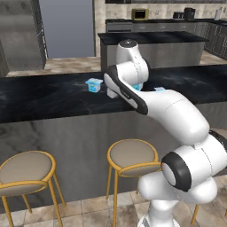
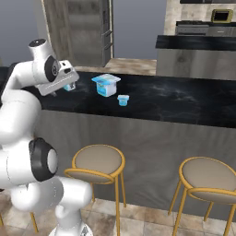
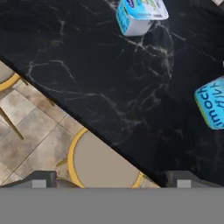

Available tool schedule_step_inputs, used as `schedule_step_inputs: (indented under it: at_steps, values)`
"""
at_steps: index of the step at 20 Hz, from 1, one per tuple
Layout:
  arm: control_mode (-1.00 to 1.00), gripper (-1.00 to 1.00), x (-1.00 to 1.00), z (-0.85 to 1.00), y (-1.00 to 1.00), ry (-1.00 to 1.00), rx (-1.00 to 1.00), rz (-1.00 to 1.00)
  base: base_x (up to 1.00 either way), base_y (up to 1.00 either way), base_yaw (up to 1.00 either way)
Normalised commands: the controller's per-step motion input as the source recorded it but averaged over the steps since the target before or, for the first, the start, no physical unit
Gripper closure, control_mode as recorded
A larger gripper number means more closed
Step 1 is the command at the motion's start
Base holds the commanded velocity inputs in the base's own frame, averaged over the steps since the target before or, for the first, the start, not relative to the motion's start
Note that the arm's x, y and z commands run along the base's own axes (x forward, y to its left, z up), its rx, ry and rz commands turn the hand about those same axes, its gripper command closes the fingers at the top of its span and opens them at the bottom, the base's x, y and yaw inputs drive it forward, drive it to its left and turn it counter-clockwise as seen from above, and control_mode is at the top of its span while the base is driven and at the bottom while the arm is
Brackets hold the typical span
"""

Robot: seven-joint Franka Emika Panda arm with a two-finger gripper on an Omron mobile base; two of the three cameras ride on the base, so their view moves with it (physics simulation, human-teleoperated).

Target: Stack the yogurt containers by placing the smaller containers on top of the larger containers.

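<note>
Tool [image 3: 111,179] is sitting wide open, gripping nothing, hovering over the near edge of the black marble counter [image 2: 184,103] with a stool [image 3: 103,164] showing below it. Three yogurt cups are standing on the counter, all apart, none stacked. Biggest cup [image 2: 106,85] is sitting mid-counter. Tiny cup [image 2: 122,99] is standing just beside it, nearer the front edge. Medium cup [image 2: 70,86] is sitting close behind the robot's wrist, partly hidden by it. In the hand view the medium cup [image 3: 141,15] is showing at the top.
</note>
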Motion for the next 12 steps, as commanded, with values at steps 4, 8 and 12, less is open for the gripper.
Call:
schedule_step_inputs:
  at_steps: [4,8,12]
  values:
    - [-1.0,-1.0,0.39,0.0,0.18,-0.1,0.0,0.0,0.0,0.0,0.0]
    - [-1.0,-1.0,0.41,0.0,0.19,-0.15,0.0,0.0,0.0,0.0,0.0]
    - [-1.0,-1.0,0.41,0.0,0.22,-0.12,0.0,0.0,0.0,0.0,0.0]
